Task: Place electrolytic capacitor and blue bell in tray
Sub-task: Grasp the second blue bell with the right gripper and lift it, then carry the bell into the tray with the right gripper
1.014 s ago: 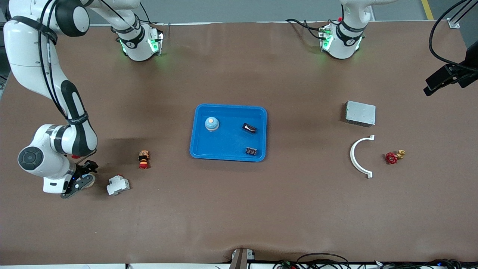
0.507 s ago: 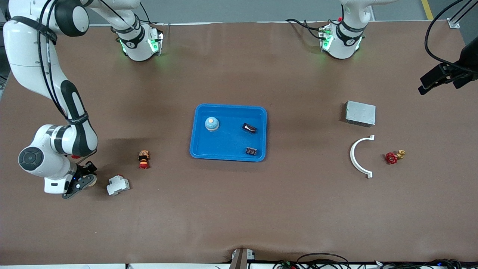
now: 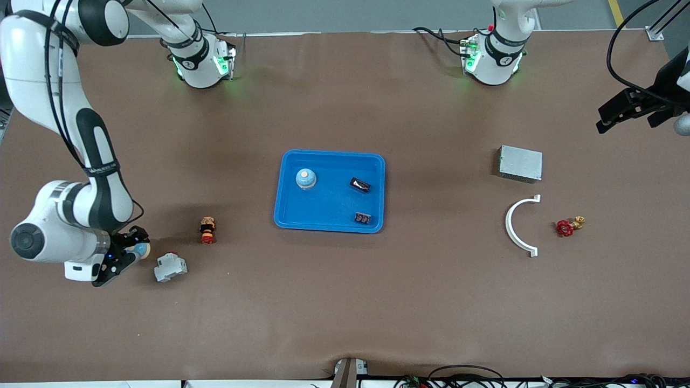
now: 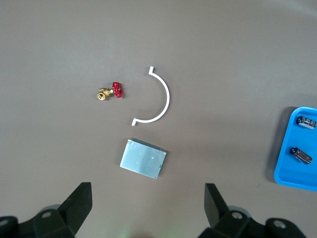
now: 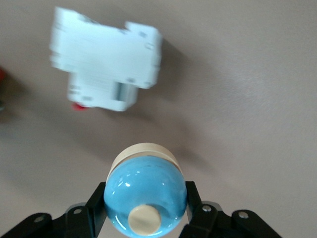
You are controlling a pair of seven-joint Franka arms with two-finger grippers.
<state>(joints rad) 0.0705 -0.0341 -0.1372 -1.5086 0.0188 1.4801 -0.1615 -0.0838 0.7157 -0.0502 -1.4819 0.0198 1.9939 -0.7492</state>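
The bright-blue tray lies mid-table and also shows in the left wrist view. In it stand a light-blue bell, a black cylindrical capacitor with a white stripe and a small black part. My right gripper is shut on a second blue bell with a cream button and base. It holds the bell low over the table beside the white breaker. In the right wrist view the bell fills the jaws of my right gripper. My left gripper is open and empty, high over the left arm's end of the table, and it also shows in the left wrist view.
A white circuit breaker and a red-and-yellow push button lie toward the right arm's end. A grey metal box, a white curved piece and a red-handled brass valve lie toward the left arm's end.
My right gripper has risen and shifted a little toward the breaker, with the blue bell now showing between its fingers. My left gripper has drifted slightly toward the table's middle.
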